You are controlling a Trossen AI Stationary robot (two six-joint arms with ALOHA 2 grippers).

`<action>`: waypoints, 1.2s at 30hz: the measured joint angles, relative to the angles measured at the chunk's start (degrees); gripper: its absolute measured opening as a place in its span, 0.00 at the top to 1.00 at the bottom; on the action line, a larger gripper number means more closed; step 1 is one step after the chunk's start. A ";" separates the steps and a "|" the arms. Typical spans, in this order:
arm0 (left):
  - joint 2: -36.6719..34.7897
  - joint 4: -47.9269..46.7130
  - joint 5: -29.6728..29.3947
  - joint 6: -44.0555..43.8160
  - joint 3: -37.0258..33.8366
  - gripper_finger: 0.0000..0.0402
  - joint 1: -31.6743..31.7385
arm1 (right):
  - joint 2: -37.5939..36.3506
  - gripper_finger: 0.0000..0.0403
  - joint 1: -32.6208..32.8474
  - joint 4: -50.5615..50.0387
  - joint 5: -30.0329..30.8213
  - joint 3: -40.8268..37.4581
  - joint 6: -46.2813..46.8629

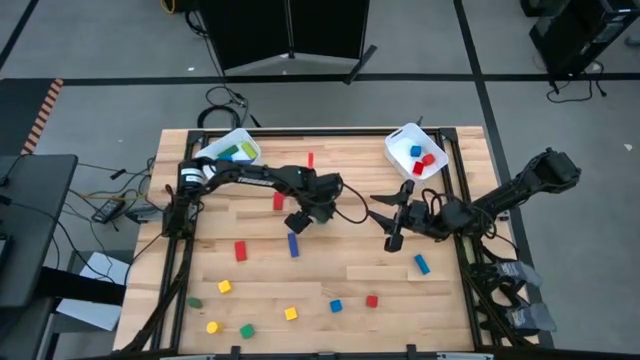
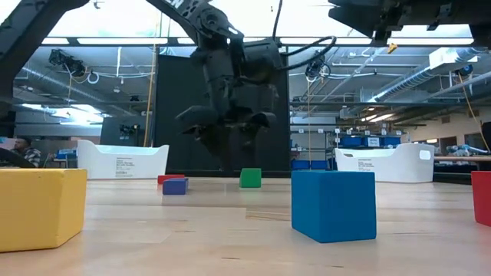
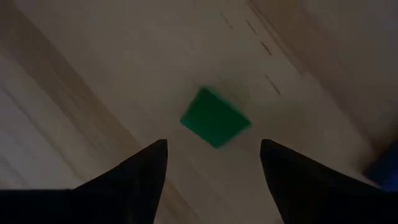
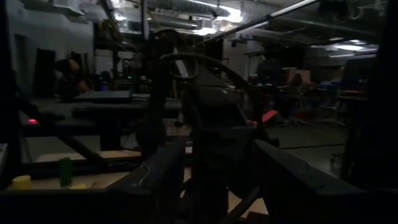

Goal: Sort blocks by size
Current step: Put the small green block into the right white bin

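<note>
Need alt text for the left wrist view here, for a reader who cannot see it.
A green block lies on the pale wooden table, seen from above between the left gripper's two dark open fingers, which are not touching it.

A pale wooden plank tabletop (image 1: 400, 290) is seen, framed in black. Red, blue, green and yellow blocks (image 1: 290, 313) are scattered near its front edge. Two white bins (image 1: 400, 141) are set at the far edge: green and blue pieces are held in one, red and blue in the other. Both arms are black.
</note>
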 joint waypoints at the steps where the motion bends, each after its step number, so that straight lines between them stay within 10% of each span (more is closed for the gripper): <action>1: 0.20 0.33 0.10 0.69 0.00 0.34 0.00 | 0.00 0.51 0.38 0.13 1.25 0.00 -0.32; 36: 4.31 5.13 7.79 9.54 -0.01 0.49 0.07 | -0.83 0.51 5.11 10.60 14.69 0.06 -14.63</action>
